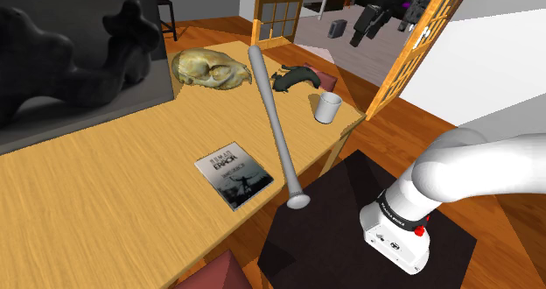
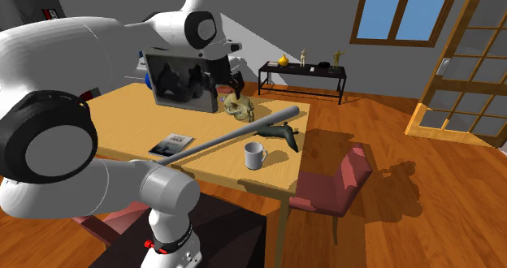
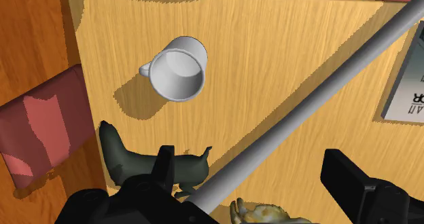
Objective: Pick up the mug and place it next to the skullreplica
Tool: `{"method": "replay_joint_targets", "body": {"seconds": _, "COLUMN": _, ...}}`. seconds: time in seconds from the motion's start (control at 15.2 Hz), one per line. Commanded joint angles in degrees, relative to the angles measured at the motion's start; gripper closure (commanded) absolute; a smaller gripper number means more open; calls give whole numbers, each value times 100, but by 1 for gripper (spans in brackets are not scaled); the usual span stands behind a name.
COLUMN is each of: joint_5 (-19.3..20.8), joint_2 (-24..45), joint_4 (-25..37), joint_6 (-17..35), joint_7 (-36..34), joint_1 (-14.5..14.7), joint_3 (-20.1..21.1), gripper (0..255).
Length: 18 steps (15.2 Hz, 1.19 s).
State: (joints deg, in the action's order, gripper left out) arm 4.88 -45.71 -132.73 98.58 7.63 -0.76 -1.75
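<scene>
A white mug [image 1: 328,107] [image 2: 255,155] [image 3: 178,69] stands upright near the table's corner, by the chair side. The yellowish skull replica [image 1: 208,70] [image 2: 240,105] [image 3: 261,213] lies further in, beside the big dark picture. A long grey bat [image 1: 276,130] [image 2: 236,135] [image 3: 319,107] lies slanted between them, with a dark curved object [image 1: 296,77] [image 2: 284,134] [image 3: 136,163] next to the skull. My gripper [image 3: 255,182] hangs open high above the bat and the dark object, apart from the mug, with nothing held.
A magazine [image 1: 234,175] [image 2: 171,144] [image 3: 408,73] lies on the wooden table [image 1: 105,200]. The framed dark picture [image 1: 79,59] [image 2: 180,84] stands at the back. A red chair [image 2: 333,181] [image 3: 41,131] sits at the table's edge near the mug.
</scene>
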Motion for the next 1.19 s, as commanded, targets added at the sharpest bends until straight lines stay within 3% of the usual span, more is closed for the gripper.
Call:
{"method": "replay_joint_targets", "body": {"seconds": 0.0, "joint_5": 0, "joint_2": 0, "joint_4": 0, "joint_6": 0, "joint_7": 0, "joint_1": 0, "joint_3": 0, "gripper": 0}}
{"method": "replay_joint_targets", "body": {"seconds": 0.59, "joint_5": 157, "joint_2": 771, "joint_4": -1023, "joint_6": 1334, "joint_7": 152, "joint_1": -68, "joint_3": -262, "gripper": 0}}
{"method": "replay_joint_targets", "body": {"seconds": 1.12, "joint_5": 294, "joint_2": 1933, "joint_4": -1559, "joint_6": 2624, "joint_7": 284, "joint_1": -143, "joint_3": -498, "gripper": 0}}
